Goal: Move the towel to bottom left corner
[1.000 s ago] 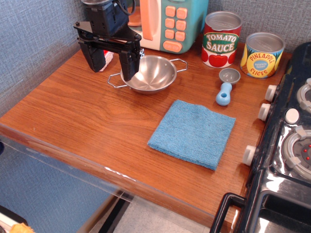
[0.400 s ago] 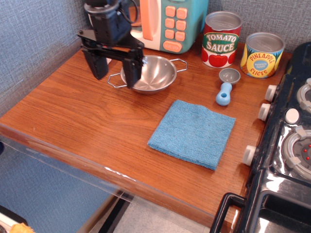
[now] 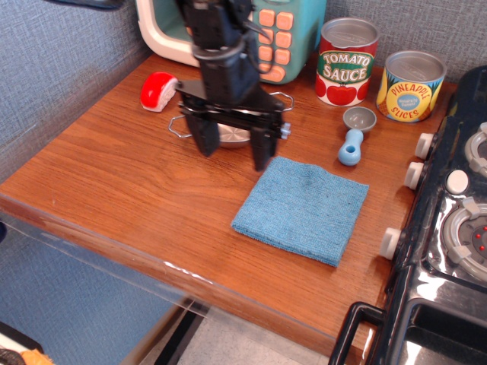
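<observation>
The towel (image 3: 302, 208) is a flat light-blue terry square lying on the reddish-brown countertop, right of centre near the stove. My gripper (image 3: 234, 150) is black, open and empty, with its fingers pointing down. It hovers just left of the towel's far corner and in front of the steel bowl (image 3: 230, 135), which it mostly hides. The bottom left corner (image 3: 34, 190) of the countertop meets the grey-blue wall, far left of the towel.
A toy microwave (image 3: 262, 34) stands at the back. A red-and-white item (image 3: 158, 91) lies at the back left. Tomato sauce can (image 3: 346, 61), pineapple can (image 3: 411, 85) and blue-handled scoop (image 3: 354, 137) are at the back right. The black stove (image 3: 449, 228) lines the right edge.
My gripper has moved right and toward the front, from the bowl's left side to just beside the towel's far corner. The towel has not moved.
</observation>
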You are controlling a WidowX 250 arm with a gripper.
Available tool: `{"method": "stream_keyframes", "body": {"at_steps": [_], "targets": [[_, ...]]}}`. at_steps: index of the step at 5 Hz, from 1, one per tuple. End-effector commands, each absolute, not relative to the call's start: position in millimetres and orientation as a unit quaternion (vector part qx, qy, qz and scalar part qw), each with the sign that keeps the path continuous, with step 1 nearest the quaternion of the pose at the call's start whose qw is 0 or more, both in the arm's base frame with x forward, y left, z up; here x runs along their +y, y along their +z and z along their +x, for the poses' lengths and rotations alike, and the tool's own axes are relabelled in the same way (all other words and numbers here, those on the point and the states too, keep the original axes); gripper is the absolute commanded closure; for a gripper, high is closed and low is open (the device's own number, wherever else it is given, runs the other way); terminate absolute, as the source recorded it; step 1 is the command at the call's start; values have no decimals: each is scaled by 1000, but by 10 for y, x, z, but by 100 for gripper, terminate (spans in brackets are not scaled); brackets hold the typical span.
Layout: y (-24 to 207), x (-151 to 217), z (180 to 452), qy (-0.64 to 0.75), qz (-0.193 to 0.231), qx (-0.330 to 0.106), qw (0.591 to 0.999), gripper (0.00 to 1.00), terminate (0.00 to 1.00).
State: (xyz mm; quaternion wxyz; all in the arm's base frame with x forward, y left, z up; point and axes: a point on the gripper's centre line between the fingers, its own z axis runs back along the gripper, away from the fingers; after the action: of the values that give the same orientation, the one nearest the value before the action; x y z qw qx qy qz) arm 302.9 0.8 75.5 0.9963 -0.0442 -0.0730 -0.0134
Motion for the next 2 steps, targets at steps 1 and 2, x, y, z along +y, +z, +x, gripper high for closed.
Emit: {"method": "stream_keyframes", "body": {"at_steps": [1, 2], "targets": [[599, -481, 3164, -17, -47, -71, 996, 0, 0], [387, -607, 3213, -9, -36, -55, 998, 0, 0]]}}
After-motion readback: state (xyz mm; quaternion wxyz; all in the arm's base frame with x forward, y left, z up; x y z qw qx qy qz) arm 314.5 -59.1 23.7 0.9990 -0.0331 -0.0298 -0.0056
